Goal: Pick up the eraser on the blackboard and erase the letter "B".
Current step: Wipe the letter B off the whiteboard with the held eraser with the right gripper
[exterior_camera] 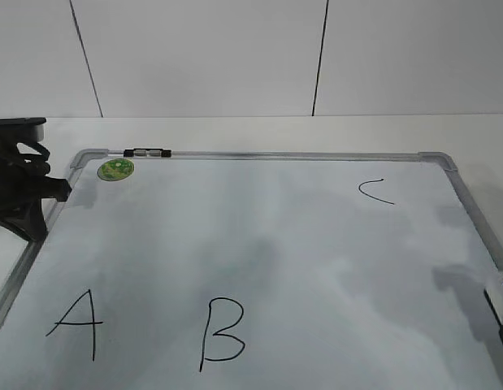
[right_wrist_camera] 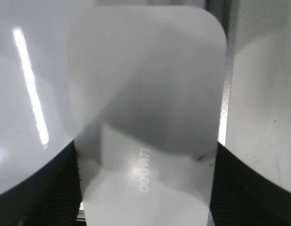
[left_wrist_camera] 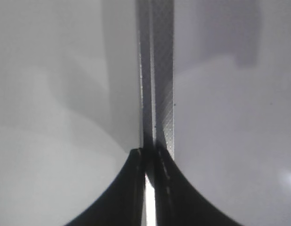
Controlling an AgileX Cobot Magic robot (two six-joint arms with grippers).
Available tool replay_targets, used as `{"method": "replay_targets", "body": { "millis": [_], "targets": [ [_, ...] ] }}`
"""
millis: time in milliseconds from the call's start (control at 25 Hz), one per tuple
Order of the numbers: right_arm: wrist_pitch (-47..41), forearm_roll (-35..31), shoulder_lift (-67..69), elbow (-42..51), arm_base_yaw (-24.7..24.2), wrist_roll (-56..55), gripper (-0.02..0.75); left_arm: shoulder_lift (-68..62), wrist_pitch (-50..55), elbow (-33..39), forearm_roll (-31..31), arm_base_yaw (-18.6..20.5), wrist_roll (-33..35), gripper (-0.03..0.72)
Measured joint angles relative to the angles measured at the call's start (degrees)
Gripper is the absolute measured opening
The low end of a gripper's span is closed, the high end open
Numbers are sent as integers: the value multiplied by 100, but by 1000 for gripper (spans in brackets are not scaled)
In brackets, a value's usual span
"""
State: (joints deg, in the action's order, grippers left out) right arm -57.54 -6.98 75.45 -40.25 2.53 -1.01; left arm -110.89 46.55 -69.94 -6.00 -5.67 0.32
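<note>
The blackboard [exterior_camera: 275, 244] lies flat, with the letter "B" [exterior_camera: 221, 333] in black marker near its front edge. The white eraser [right_wrist_camera: 145, 94] sits between my right gripper's [right_wrist_camera: 145, 160] black fingers, which press on both its long sides. In the exterior view that gripper [exterior_camera: 502, 313] and the eraser [exterior_camera: 496, 288] are at the board's right frame, mostly cut off by the picture edge. My left gripper [exterior_camera: 60, 191] is shut and empty at the board's left frame; its closed tips [left_wrist_camera: 147, 153] hang over the grey frame strip [left_wrist_camera: 159, 70].
A black "A" [exterior_camera: 76, 323] stands left of the B and a small "C" [exterior_camera: 375, 191] at the back right. A green sticker [exterior_camera: 115, 169] and a black-and-silver clip [exterior_camera: 145, 152] are at the back left of the frame. A white wall rises behind the table.
</note>
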Motion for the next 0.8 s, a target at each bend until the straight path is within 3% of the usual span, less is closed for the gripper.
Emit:
{"method": "replay_targets", "body": {
  "millis": [200, 560, 800],
  "targets": [
    [-175, -50, 9, -626, 239, -46, 541, 0, 0, 0, -10, 0, 0, 16],
    [-523, 315, 1121, -1865, 1817, -840, 541, 0, 0, 0, -20, 0, 0, 16],
    [-463, 441, 2005, -2556, 2475, -1073, 541, 0, 0, 0, -20, 0, 0, 16]
  ]
}}
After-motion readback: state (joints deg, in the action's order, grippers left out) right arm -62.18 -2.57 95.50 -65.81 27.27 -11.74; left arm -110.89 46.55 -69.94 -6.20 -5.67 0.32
